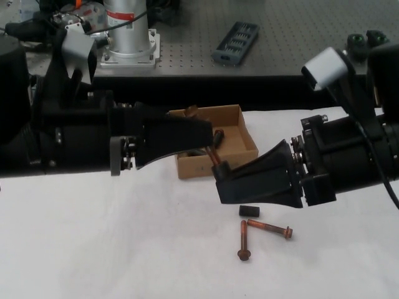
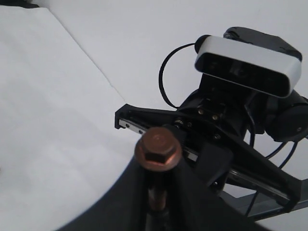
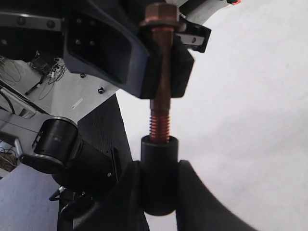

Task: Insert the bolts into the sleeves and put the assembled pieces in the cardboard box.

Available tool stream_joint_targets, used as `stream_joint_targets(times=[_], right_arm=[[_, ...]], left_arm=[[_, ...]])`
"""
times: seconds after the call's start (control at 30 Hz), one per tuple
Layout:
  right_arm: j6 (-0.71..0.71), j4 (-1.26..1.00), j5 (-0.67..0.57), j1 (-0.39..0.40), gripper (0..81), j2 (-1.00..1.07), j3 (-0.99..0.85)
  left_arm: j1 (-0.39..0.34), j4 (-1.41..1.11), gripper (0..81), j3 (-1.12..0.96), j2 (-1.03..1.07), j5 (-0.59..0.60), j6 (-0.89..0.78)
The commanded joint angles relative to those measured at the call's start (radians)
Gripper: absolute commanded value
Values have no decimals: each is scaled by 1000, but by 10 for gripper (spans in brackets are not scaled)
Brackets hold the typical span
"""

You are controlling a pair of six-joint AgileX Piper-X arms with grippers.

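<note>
Over the open cardboard box point(image 1: 248, 136), my left gripper point(image 1: 214, 142) is shut on a copper bolt point(image 2: 158, 150), whose hex head faces the left wrist camera. My right gripper point(image 1: 223, 169) is shut on a black sleeve point(image 3: 159, 179). In the right wrist view the bolt point(image 3: 162, 72) stands in line with the sleeve, and its threaded tip is just inside the sleeve's mouth. Two loose bolts point(image 1: 243, 240) point(image 1: 270, 228) and a spare black sleeve point(image 1: 249, 210) lie on the white cloth in front of the right gripper.
The held bolt's head pokes up above my left gripper's fingers. Behind the cloth is a perforated bench with a metal post base point(image 1: 128, 40) and a dark ribbed part point(image 1: 235, 40). Bare white cloth point(image 1: 124, 249) stretches along the front.
</note>
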Motion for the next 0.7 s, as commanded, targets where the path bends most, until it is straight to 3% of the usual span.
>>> stream_joint_targets(times=[0.0,0.67], right_arm=[[4,-23,-8,-7,27,-21,-16],[4,-23,-8,-7,27,-21,-29]], left_arm=[[3,2,80,-23,5,33,17],[-53,2,80,-24,5,38,17]])
